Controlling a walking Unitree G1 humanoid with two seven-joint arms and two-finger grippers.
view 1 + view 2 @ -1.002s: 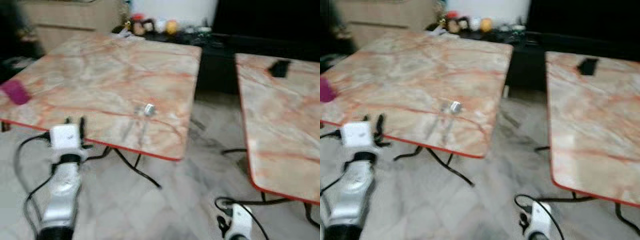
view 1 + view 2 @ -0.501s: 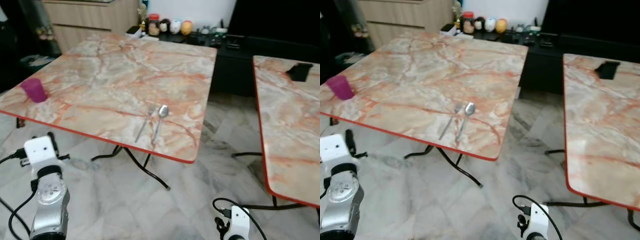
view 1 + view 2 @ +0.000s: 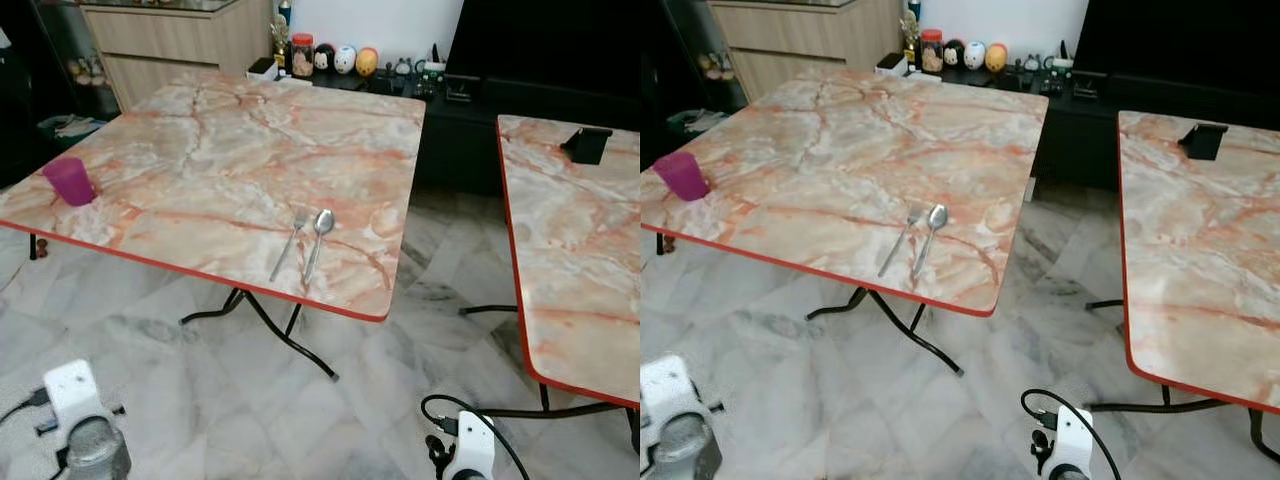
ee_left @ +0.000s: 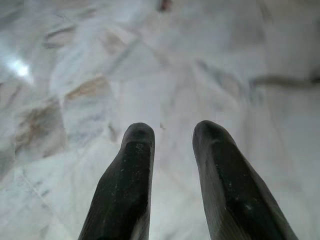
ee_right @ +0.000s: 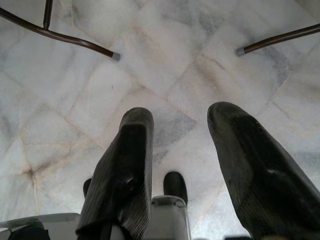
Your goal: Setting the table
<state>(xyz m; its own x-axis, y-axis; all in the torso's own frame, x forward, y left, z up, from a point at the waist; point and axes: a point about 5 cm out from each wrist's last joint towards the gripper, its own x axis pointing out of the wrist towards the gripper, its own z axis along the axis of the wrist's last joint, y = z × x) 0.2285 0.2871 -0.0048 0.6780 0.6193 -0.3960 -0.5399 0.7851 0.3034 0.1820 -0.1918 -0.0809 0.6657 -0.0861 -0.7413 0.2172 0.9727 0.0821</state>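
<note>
A fork and a spoon lie side by side near the front edge of the marble table. A purple cup stands near that table's left edge. My left arm hangs low at the bottom left, well short of the table. In the left wrist view its gripper is open over the floor and holds nothing. My right arm hangs at the bottom, in the gap between the two tables. Its gripper is open above the floor tiles, also holding nothing.
A second marble table stands to the right with a black stand on it. A dark cabinet with jars and figurines runs along the back. Black table legs and cables cross the marble floor.
My left arm has dropped from the table's front edge down to the bottom of the view. The camera has steadied and the picture is sharp. Fork, spoon and cup stay put.
</note>
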